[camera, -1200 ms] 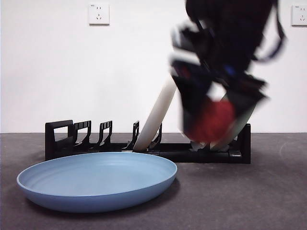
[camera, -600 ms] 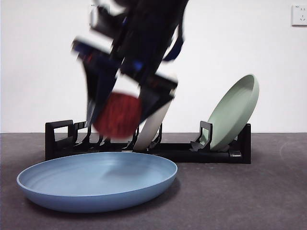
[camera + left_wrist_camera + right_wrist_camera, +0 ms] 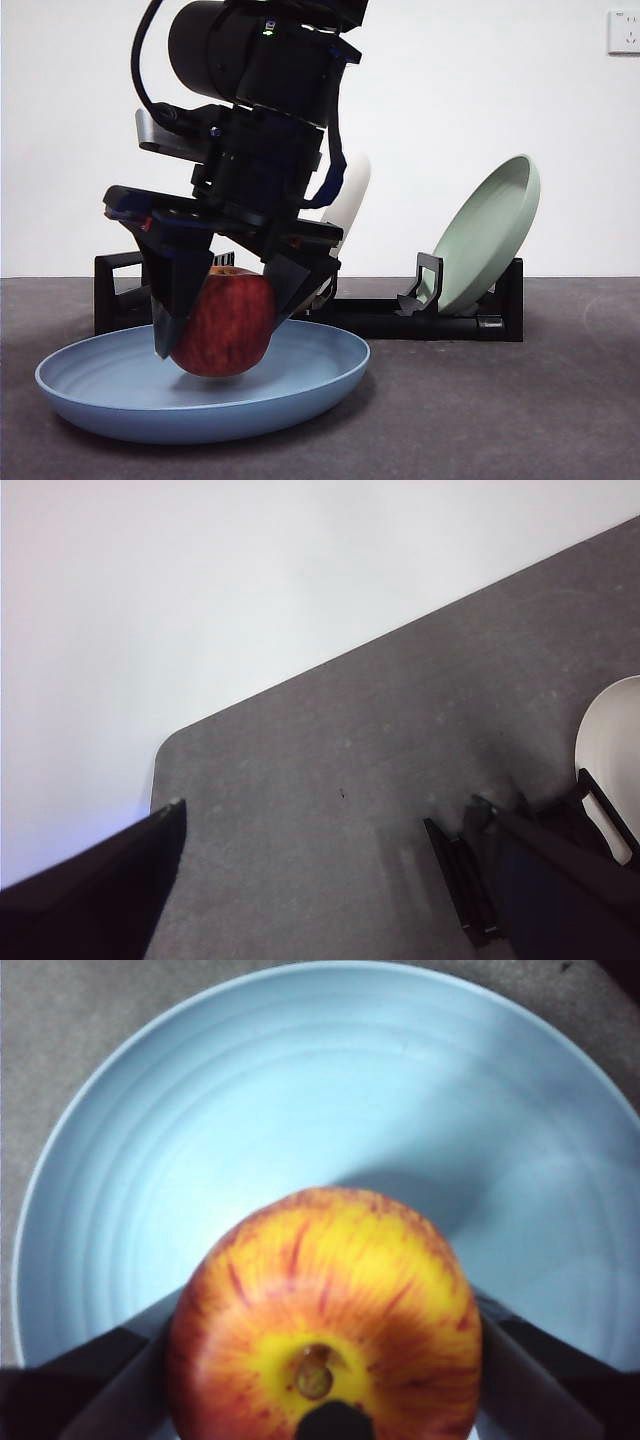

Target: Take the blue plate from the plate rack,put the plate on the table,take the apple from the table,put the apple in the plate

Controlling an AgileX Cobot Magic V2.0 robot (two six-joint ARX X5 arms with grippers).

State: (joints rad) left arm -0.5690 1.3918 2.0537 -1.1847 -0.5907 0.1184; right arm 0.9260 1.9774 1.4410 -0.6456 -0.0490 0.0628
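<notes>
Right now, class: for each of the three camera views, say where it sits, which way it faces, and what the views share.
Front view: low at table height, facing the plate rack; shows the right claw gripping the apple.
Left wrist view: above the table, looking down; left claw open.
Right wrist view: straight down over the blue plate.
Shared: apple and blue plate appear in front and right wrist views.

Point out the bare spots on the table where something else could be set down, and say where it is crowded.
Bare table lies in front of the plate rack, beside the blue plate, below the pale green plate. The left wrist view shows more bare surface near the table's corner. It is crowded over the blue plate, where the right gripper holds the apple.
</notes>
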